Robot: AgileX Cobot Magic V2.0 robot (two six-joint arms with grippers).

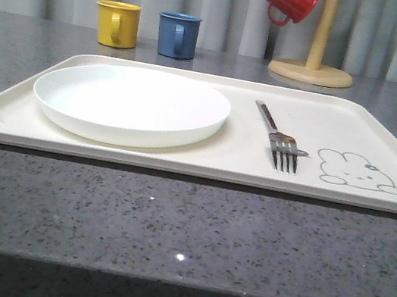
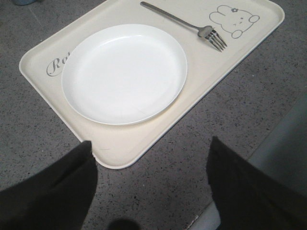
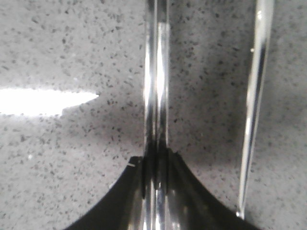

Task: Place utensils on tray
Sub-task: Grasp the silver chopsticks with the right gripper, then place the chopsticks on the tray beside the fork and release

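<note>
a: so, going left to right with the tray (image 1: 26,122) as the marker: the white plate (image 1: 131,103) sits on its left half, the fork (image 1: 277,138) lies on it to the right of the plate, tines toward the near rim, and the rabbit drawing is just right of the tines. two things look placed already.

b: and the arms?

a: the left gripper (image 2: 151,184) hangs over the counter (image 1: 169,228) just off a corner of the tray, its dark fingers spread wide with nothing between them. the right gripper (image 3: 156,165) is pinched tight on a slim shiny metal strip, most likely the chopsticks (image 3: 156,86). another bright metal piece (image 3: 254,96) lies on the counter just beside it.

b: so the step in hand?

a: i'd judge it's picking the chopsticks up off the counter. next it calls for a clean lift, a carry over the tray rim, and a set-down on bare tray beside the fork, without knocking it.

b: anything unclear?

a: plenty. the strip is blurred, so i can't tell whether one stick or two is held, or whether the other piece is the second stick or a spoon handle. both run out of frame. the tray's script is partly covered by the plate.
</note>
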